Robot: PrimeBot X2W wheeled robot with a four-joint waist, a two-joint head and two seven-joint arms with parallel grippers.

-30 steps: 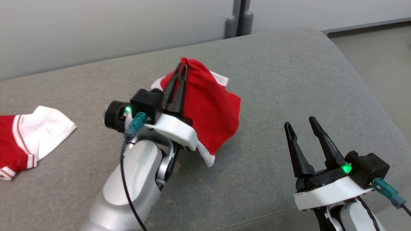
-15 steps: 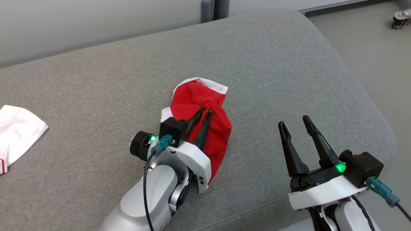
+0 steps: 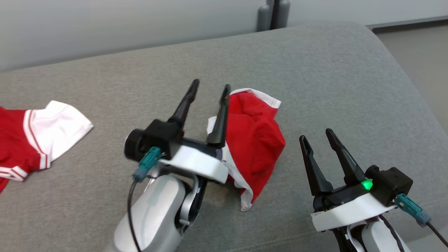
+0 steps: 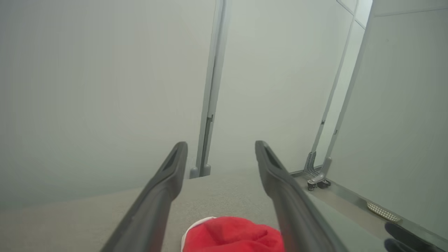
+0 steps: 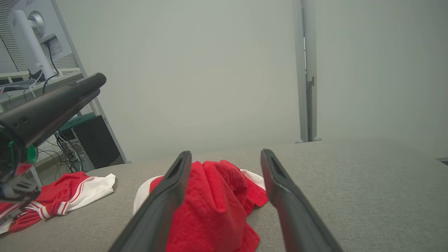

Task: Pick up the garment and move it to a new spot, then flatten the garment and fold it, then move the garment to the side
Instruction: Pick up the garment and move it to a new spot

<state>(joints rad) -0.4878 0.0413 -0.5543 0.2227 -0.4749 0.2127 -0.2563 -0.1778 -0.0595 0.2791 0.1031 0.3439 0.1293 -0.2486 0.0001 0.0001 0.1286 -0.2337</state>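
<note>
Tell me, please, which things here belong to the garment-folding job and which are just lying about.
In the job: crumpled red garment; left gripper, open beside it; right gripper, open; grey cushion.
Lying about: red-and-white garment at far left; monitor; computer tower.

Crumpled red garment (image 3: pixel 257 140) with white trim, heaped on grey cushion (image 3: pixel 332 80).

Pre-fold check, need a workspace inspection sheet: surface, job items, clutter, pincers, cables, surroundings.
Surface: grey cushion, rounded far corner.
Job's things: red garment, crumpled mid-cushion, not flattened.
Clutter: second garment, red and white, at the left.
Pincers: left pincer open over the red garment, holding nothing; right pincer open, empty, beside it.
Cables: left cable, right cable, teal plugs at the wrists.
Surroundings: pale wall, post; monitor, computer tower beyond cushion.
</note>
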